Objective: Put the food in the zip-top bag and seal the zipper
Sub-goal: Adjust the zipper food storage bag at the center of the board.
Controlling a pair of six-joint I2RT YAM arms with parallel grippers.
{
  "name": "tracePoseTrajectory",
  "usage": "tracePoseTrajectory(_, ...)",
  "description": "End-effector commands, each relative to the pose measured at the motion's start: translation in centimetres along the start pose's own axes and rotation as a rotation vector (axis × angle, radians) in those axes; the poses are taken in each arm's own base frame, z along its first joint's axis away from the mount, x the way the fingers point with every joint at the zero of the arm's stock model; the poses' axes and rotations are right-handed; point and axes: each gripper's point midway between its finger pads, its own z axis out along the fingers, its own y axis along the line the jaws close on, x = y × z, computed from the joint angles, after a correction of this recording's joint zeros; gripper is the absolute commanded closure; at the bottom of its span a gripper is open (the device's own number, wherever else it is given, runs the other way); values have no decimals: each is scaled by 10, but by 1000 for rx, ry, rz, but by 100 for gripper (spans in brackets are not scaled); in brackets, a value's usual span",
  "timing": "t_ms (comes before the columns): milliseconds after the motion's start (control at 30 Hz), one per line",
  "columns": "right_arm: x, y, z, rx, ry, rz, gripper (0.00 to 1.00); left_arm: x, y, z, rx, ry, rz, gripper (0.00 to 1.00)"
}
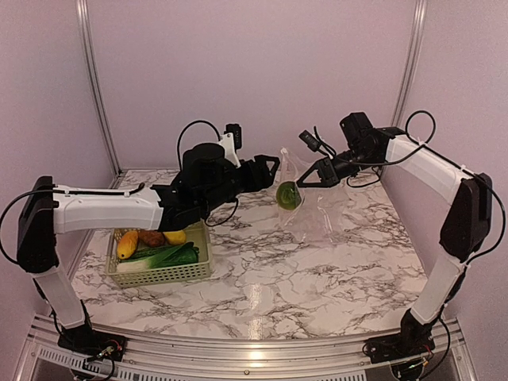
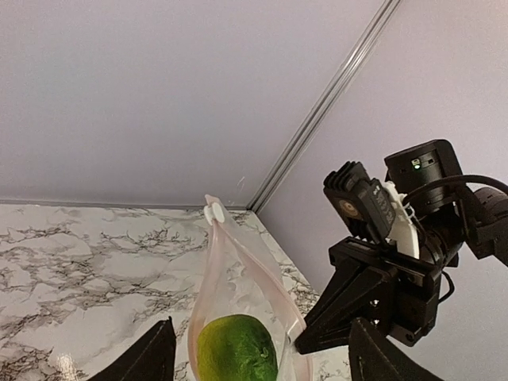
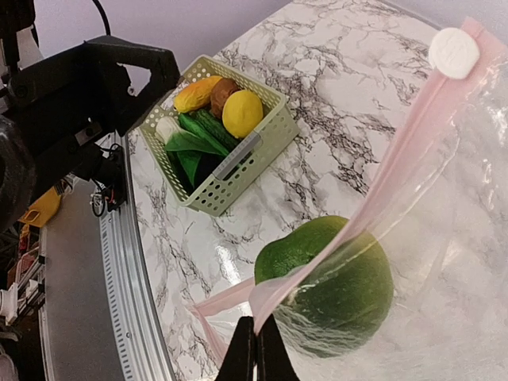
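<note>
My right claw [image 3: 254,351] is pressed together on the rim of the clear, thin, floppy plastic zip-top bag [image 1: 311,210]. It holds the bag upright over the white marble-pattern counter [image 1: 317,278], with a round green toy fruit [image 3: 333,287] sagging inside. I cannot tell whether the bag's bottom touches down.

My left claw [image 1: 272,168] is spread wide and empty, just beside the mouth. I judge the film light, slick and limp. The only sound hold is the stiffer pink-tinted zipper strip [image 3: 381,163], below its white slider tab [image 2: 213,212].

The remaining yellow, brown and green toy produce [image 1: 159,246] lies in the pale green lattice plastic basket [image 1: 167,274], well apart to the left. The route between them crosses open counter. The lilac back wall [image 1: 254,71] stands close behind the bag, so I'd approach from the near side.
</note>
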Motion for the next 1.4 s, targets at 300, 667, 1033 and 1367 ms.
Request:
tracePoseTrajectory(300,-14,10,-12,2,-43,-48,100,106,14,10,25,328,-219,50)
tracePoseTrajectory(667,-13,10,-12,8,-45,-52,100,149,12,13,57,477,-273,61)
tracePoseTrajectory(1033,-14,-16,-15,145,-21,-26,100,140,41,45,-140,429,-215,93)
tracePoseTrajectory(1367,-44,-47,-87,409,-134,1,100,37,62,5,-375,110,15,100)
